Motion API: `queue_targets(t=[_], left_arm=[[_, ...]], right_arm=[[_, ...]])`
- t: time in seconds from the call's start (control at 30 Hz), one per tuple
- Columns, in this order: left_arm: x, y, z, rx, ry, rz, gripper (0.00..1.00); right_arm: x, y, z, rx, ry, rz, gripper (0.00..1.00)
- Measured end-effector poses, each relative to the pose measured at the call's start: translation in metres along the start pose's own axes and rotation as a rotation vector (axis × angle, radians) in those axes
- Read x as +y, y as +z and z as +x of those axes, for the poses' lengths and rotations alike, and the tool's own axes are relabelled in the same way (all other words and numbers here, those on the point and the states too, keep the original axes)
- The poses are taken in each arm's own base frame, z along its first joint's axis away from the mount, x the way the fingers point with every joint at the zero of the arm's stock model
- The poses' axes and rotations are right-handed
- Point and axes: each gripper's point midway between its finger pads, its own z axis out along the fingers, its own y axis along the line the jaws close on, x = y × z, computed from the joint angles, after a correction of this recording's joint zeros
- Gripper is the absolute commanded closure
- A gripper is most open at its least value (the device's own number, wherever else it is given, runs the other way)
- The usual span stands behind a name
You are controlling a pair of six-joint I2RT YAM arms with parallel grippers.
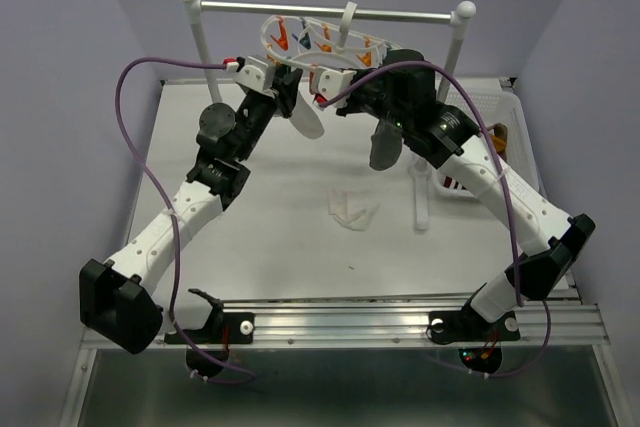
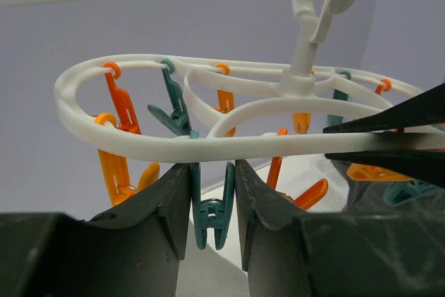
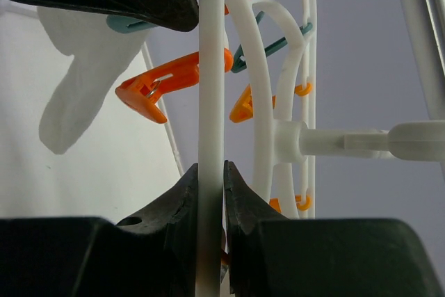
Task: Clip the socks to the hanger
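Observation:
The white oval hanger (image 1: pixel 318 39) hangs by its hook from the rail, with orange and teal clips dangling from it. In the left wrist view my left gripper (image 2: pixel 212 168) is shut on the handles of a teal clip (image 2: pixel 212 213) under the hanger's ring (image 2: pixel 229 145); the clip's lower tips hold nothing. My right gripper (image 3: pixel 211 168) is shut on the hanger's outer ring (image 3: pixel 211 88). A white sock (image 1: pixel 308 119) hangs below the left gripper (image 1: pixel 290 75), its attachment hidden. A grey sock (image 1: pixel 385 150) hangs under the right gripper (image 1: pixel 347 82). A white sock (image 1: pixel 352 209) lies on the table.
The metal rail (image 1: pixel 400 15) on white ball-topped posts spans the back of the table. A white perforated basket (image 1: pixel 508 112) stands at the right edge, partly behind the right arm. Purple cables loop from both arms.

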Motion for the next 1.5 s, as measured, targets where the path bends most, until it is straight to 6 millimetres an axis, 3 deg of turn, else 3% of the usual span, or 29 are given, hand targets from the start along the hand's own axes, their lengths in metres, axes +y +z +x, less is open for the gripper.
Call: queue_targets(t=[0.17, 0.27, 0.3, 0.37, 0.5, 0.7, 0.97, 1.1, 1.33, 1.5], left_arm=[[0.004, 0.005, 0.0, 0.009, 0.136, -0.023, 0.62], [0.007, 0.01, 0.005, 0.023, 0.211, -0.028, 0.41], [0.008, 0.012, 0.008, 0.03, 0.231, -0.028, 0.4], [0.008, 0.013, 0.015, 0.055, 0.255, -0.024, 0.39], [0.009, 0.012, 0.051, 0.17, 0.301, -0.001, 0.39], [0.01, 0.008, 0.071, 0.239, 0.328, 0.015, 0.41], [0.006, 0.008, 0.06, 0.219, 0.325, 0.035, 0.41], [0.003, 0.005, 0.046, 0.187, 0.322, 0.042, 0.41], [0.001, 0.0, 0.017, 0.123, 0.318, 0.043, 0.49], [0.0, -0.001, 0.011, 0.106, 0.318, 0.041, 0.51]], right_arm=[[0.0, -0.001, 0.0, 0.0, 0.001, 0.003, 0.93], [-0.001, -0.001, 0.002, 0.007, 0.001, 0.008, 0.95], [-0.002, -0.001, 0.002, 0.007, 0.001, 0.009, 0.95], [-0.003, -0.001, 0.0, 0.001, 0.006, 0.014, 0.95], [-0.004, -0.001, -0.001, -0.006, 0.022, 0.023, 0.95], [-0.004, -0.002, -0.002, -0.011, 0.027, 0.024, 0.96], [-0.003, -0.003, -0.002, -0.01, 0.027, 0.025, 0.96], [-0.003, -0.003, -0.001, -0.013, 0.027, 0.03, 0.96], [-0.003, -0.006, -0.002, -0.016, 0.029, 0.033, 0.96], [-0.004, -0.008, -0.002, -0.017, 0.029, 0.036, 0.96]])
